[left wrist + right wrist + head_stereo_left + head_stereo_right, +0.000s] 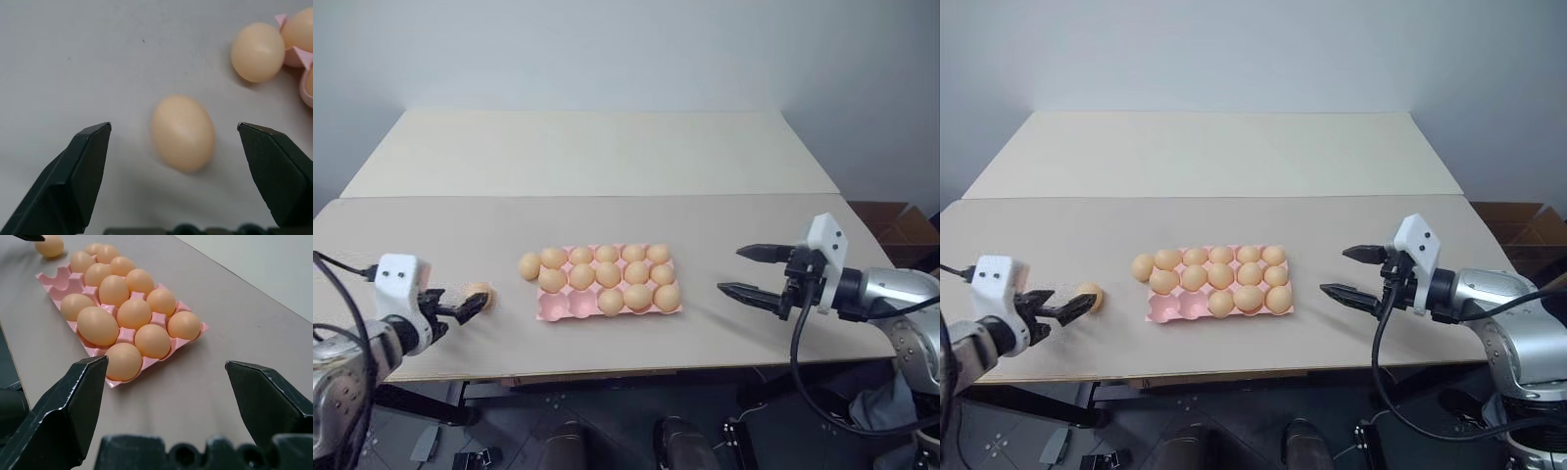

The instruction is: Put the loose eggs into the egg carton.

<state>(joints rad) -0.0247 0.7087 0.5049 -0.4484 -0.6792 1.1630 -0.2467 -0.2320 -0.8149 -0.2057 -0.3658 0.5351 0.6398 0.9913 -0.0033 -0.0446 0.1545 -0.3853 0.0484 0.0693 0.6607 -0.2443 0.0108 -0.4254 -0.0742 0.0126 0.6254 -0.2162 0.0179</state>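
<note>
The pink egg carton (554, 309) lies at the middle of the table's front half. Several eggs fill it, and two cups at its front left stand empty. One loose egg (529, 265) rests on the table against the carton's far left corner. Another loose egg (482, 295) lies further left. My left gripper (174, 126) is open, and that egg (183, 132) sits on the table just ahead of its spread fingertips, touching neither. My right gripper (729, 269) hovers open and empty to the right of the carton (124, 335), pointing at it.
The table's front edge (607, 370) runs just below the carton and both grippers. A second tabletop (597, 152) adjoins at the back. A cardboard box (901, 230) stands off the table's right side.
</note>
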